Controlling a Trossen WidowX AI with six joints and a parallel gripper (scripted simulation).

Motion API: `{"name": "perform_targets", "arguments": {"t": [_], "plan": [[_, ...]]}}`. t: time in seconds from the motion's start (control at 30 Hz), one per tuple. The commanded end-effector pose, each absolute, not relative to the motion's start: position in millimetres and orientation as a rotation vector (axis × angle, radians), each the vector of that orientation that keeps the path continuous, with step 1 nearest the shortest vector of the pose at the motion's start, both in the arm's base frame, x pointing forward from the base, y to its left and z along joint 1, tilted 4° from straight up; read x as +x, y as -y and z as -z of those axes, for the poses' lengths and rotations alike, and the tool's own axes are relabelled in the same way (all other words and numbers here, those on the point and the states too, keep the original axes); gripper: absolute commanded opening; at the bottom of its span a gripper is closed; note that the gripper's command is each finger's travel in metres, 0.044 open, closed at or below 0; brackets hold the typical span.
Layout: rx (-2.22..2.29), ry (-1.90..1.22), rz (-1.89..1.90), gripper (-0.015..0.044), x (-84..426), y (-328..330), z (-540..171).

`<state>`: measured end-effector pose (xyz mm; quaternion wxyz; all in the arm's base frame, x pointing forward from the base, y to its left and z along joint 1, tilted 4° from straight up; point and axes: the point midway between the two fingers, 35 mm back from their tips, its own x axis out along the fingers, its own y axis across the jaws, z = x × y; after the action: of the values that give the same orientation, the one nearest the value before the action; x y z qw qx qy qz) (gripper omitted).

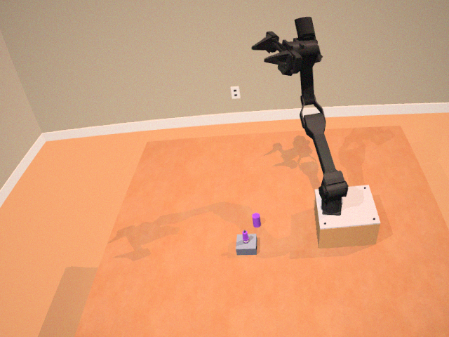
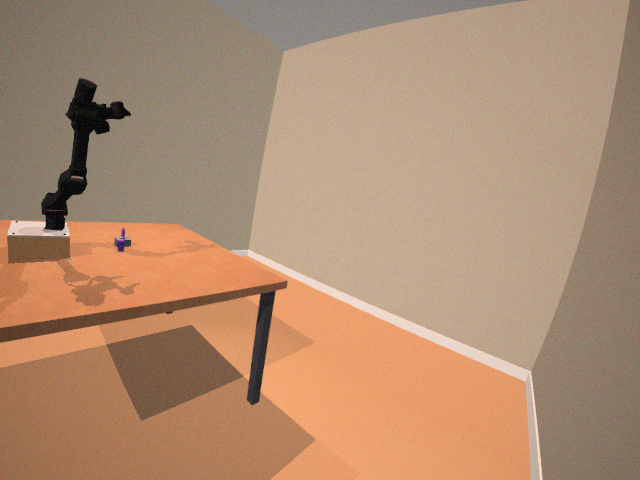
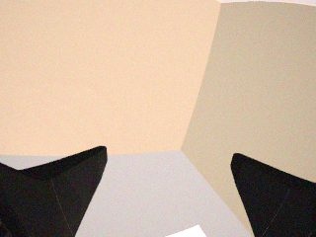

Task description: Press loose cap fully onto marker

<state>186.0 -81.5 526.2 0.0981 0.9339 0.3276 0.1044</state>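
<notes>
A purple marker (image 1: 245, 235) (image 2: 123, 232) stands upright, tip up, in the grey holder block (image 1: 246, 250) (image 2: 127, 242). The purple cap (image 1: 257, 220) (image 2: 120, 245) stands loose on the table (image 1: 181, 283) (image 2: 206, 273), apart from the block; in the top view it is behind and a little right of it. My gripper (image 1: 258, 53) (image 3: 171, 158) is open and empty, high above the table and far from both the marker and the cap. The wrist view shows only the fingers and the room's walls, neither marker nor cap.
The arm stands on a box base (image 1: 357, 210) (image 2: 38, 248) with a white top, to the right of the block in the top view. In the exterior view the table's edge (image 2: 155, 308) runs along the near side. Arm shadows fall across the table.
</notes>
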Motion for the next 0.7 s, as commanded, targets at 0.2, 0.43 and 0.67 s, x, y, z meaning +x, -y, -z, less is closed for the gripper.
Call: {"name": "perform_targets", "arguments": {"t": [0.2,0.43,0.67], "plan": [[2.444,-0.796,-0.397,0.0246,148.4,34.9,-536.2],[1.914,-0.569,-0.368,0.0246,125.0,-50.2,-519.9],[1.44,-0.479,-0.206,0.0246,152.2,-118.4,-468.5]]}}
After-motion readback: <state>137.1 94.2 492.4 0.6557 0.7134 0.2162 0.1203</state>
